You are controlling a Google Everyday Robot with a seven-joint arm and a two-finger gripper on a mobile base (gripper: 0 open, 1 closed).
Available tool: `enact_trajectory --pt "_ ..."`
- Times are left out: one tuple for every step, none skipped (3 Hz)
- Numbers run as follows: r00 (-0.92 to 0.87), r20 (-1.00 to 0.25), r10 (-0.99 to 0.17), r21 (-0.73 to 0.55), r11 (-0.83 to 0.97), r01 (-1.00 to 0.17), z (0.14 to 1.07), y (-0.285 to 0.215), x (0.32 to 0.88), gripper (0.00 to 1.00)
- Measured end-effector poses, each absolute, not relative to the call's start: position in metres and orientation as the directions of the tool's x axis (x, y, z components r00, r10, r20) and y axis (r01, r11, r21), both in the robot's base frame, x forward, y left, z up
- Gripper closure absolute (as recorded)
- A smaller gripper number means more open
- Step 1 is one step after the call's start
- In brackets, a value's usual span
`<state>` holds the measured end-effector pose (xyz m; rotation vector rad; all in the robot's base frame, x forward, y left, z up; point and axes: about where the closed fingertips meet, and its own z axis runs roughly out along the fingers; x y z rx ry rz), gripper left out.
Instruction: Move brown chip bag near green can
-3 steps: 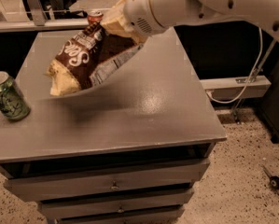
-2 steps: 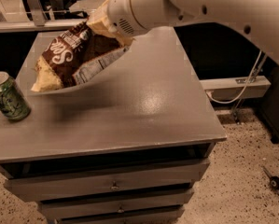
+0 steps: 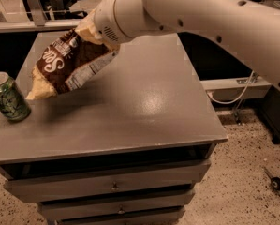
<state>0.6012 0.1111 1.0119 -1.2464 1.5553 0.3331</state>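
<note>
The brown chip bag (image 3: 64,64) hangs tilted above the left part of the grey cabinet top (image 3: 144,102), dark brown with white lettering and pale yellow ends. My gripper (image 3: 90,31) holds the bag by its upper right end, mostly hidden behind the white wrist. The bag's lower pale end points down and left, a short gap from the green can (image 3: 7,97). The can stands upright at the left edge of the top, with a mottled green print and a silver top.
The white arm (image 3: 200,18) crosses the upper right. The cabinet has drawers (image 3: 114,186) at its front. A white cable (image 3: 233,95) and a speckled floor lie to the right. Chair legs and a rail stand behind the cabinet.
The gripper has carried the bag to the left and slightly down, so the bag's lower end is now close to the green can. The can has not moved.
</note>
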Motion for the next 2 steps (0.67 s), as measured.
enact_trajectory --pt "0.096 -0.852 -0.514 -0.345 0.415 -0.842 1.0 0.126 0.601 0.66" --pt "0.082 -0.861 -0.501 -0.323 0.415 -0.851 0.991 0.136 0.6 0.41"
